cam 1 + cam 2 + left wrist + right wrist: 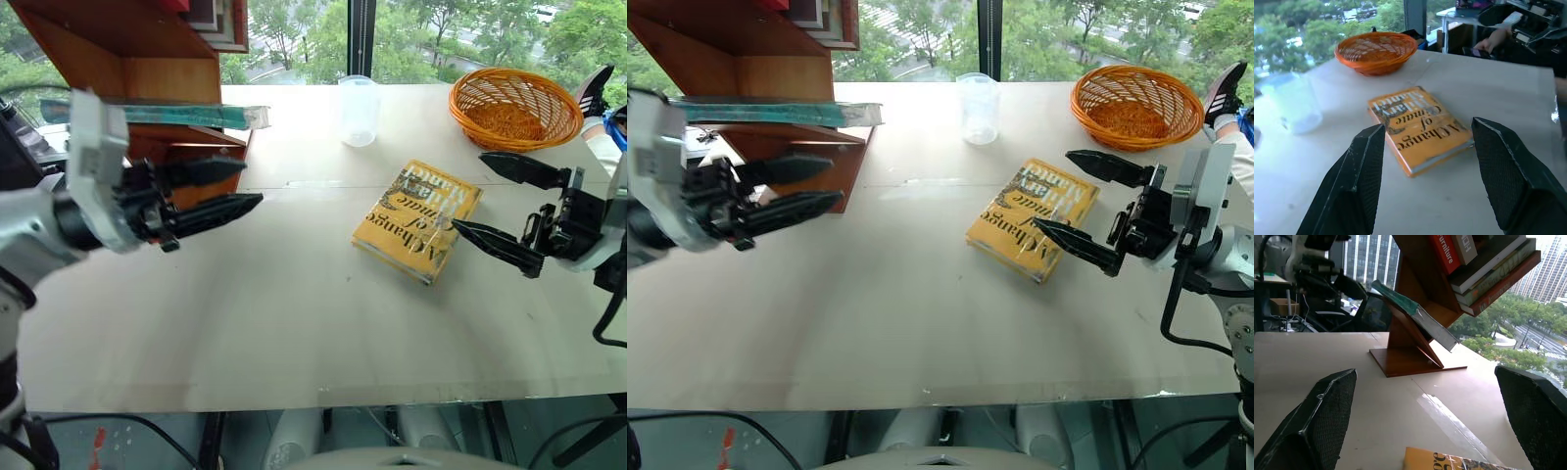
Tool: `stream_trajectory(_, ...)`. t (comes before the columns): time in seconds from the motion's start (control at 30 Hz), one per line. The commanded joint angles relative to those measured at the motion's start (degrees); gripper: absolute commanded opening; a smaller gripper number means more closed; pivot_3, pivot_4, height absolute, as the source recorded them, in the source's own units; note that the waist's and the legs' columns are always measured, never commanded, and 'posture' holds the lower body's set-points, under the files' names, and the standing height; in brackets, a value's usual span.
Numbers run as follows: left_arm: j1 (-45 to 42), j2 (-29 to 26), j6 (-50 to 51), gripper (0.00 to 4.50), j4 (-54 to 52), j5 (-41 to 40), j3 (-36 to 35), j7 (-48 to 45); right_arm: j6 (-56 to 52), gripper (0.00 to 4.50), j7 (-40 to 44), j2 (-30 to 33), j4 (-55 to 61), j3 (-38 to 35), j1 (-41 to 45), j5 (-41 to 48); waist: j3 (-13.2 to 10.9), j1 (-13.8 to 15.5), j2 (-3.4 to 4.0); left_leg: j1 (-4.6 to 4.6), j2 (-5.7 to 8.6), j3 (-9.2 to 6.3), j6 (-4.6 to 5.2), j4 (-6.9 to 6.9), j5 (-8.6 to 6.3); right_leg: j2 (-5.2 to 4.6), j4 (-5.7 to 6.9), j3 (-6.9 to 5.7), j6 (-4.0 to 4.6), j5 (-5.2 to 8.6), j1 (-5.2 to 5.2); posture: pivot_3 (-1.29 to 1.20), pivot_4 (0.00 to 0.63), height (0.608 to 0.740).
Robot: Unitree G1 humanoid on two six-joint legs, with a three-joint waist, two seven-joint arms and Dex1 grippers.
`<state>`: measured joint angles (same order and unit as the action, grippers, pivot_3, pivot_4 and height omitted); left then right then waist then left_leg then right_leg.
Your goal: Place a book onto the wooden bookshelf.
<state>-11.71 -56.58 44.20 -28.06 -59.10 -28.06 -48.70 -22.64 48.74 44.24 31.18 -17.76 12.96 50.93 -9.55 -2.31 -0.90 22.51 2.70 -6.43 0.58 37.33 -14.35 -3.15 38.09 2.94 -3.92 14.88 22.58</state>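
— Where does the book (186,115) sit?

— The thin teal-green book lies tilted on a low board of the wooden bookshelf (147,59), at the far left corner of the bench (294,323), one end jutting past the board toward the plastic cup (359,110). Other books are stacked on a higher slanted panel.

— And the left end effector (223,188)?

— It hangs just in front of the shelf's base, below the book, its two black fingers parted and gripping nothing. No contact with the book is visible.

— The right end effector (509,208)?

— Spread wide and empty, beside the right edge of the bench, its lower finger tip over the yellow book (419,218), which lies flat near the middle of the bench.

— What else is on the bench?

— A clear plastic cup stands near the far edge, and an orange wicker basket (514,106) occupies the far right corner. A person's hand (1488,45) shows beyond the bench in the left wrist view.
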Motion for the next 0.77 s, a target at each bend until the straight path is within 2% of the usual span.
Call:
stream_trajectory(0.03, 3.6, 6.8, -5.8, 2.84, -3.5, 5.0, 2.0, 4.1, 0.3, 4.5, -0.2, -0.4, 0.7, -0.9, 0.2, 0.3, 0.0, 0.3, 0.0, 0.01, 0.01, 0.03, 0.0, 0.0, 0.0, -0.01, -0.05, 0.03, 0.0, 0.0, -0.01, 0.0, 0.15, 0.74)
stream_trajectory(0.07, 4.5, 9.1, -6.7, 3.39, -3.5, 5.5, 2.5, 5.2, 0.3, 4.5, -0.5, -0.6, 1.0, -0.9, -0.1, 0.3, 0.0, 0.4, -0.02, 0.01, 0.05, 0.08, 0.0, 0.01, 0.0, -0.06, -0.07, 0.07, 0.0, -0.01, -0.01, 0.0, 0.15, 0.74)
stream_trajectory(0.1, 5.7, 11.0, -8.1, 3.58, -3.7, 7.2, 3.5, 5.7, 0.3, 4.5, -0.8, -0.9, 1.3, -0.9, -0.3, 0.5, 0.0, 0.6, -0.13, 0.06, 0.07, 0.11, 0.0, 0.04, 0.0, -0.08, -0.1, 0.08, -0.01, -0.01, -0.01, 0.0, 0.15, 0.74)
stream_trajectory(0.13, 7.0, 12.6, -10.5, 4.09, -3.6, 10.6, 5.0, 6.2, 0.2, 4.5, -1.2, -1.2, 1.7, -1.0, -0.6, 0.8, 0.0, 0.7, -0.17, 0.09, 0.07, 0.1, 0.0, 0.06, 0.0, -0.09, -0.11, 0.07, -0.01, -0.01, 0.02, 0.0, 0.15, 0.74)
stream_trajectory(0.2, 9.0, 14.9, -13.2, 4.44, -3.2, 14.8, 6.9, 7.5, 0.0, 4.5, -2.0, -1.7, 2.4, -1.3, -1.4, 0.9, 0.1, 1.3, -0.15, 0.1, 0.08, 0.1, -0.01, 0.05, 0.0, -0.1, -0.16, 0.07, 0.0, -0.02, 0.02, 0.0, 0.15, 0.74)
stream_trajectory(0.33, 13.7, 16.6, -15.7, 4.44, -1.8, 19.6, 9.3, 7.3, -0.5, 4.5, -3.4, -1.9, 3.0, -1.9, -4.6, 0.2, 0.1, 1.8, -0.15, 0.1, 0.08, 0.12, -0.01, 0.0, 0.0, -0.13, -0.17, 0.09, 0.01, -0.01, 0.04, 0.0, 0.15, 0.74)
stream_trajectory(0.43, 19.2, 15.5, -17.2, 4.44, -0.1, 22.1, 9.4, 4.2, -0.3, 4.5, -2.9, -0.9, 3.0, -4.6, -10.3, -2.2, 0.1, 1.9, -0.15, 0.11, 0.09, 0.1, -0.01, -0.02, -0.01, -0.34, -0.2, 0.07, 0.01, -0.01, 0.04, 0.0, 0.15, 0.74)
stream_trajectory(0.53, 24.4, 15.0, -19.3, 4.44, 1.5, 23.3, 7.5, 1.3, -0.5, 4.5, -1.7, 0.2, 2.3, -9.5, -17.9, -3.8, 0.1, 1.9, -0.12, 0.12, 0.14, 0.14, 0.0, -0.05, -0.01, -0.4, -0.21, 0.07, 0.02, 0.0, 0.04, 0.0, 0.15, 0.74)
stream_trajectory(0.67, 31.1, 13.8, -21.2, 4.44, 5.2, 24.5, 3.4, -3.0, 1.4, 4.5, 4.3, 0.9, -0.8, -18.7, -34.2, -10.0, 0.1, 2.5, -0.17, 0.13, 0.14, 0.06, 0.01, -0.08, -0.01, -0.42, -0.25, -0.04, 0.02, 0.02, -0.01, 0.0, 0.15, 0.74)
stream_trajectory(0.77, 31.9, 13.2, -23.2, 4.44, 8.3, 26.0, 3.8, -5.5, 3.5, 4.5, 6.5, 0.3, -2.5, -20.7, -40.0, -13.0, 0.2, 2.5, -0.03, 0.07, 0.15, 0.16, 0.02, -0.1, -0.02, -0.4, -0.28, 0.03, 0.01, 0.02, -0.05, 0.0, 0.15, 0.74)
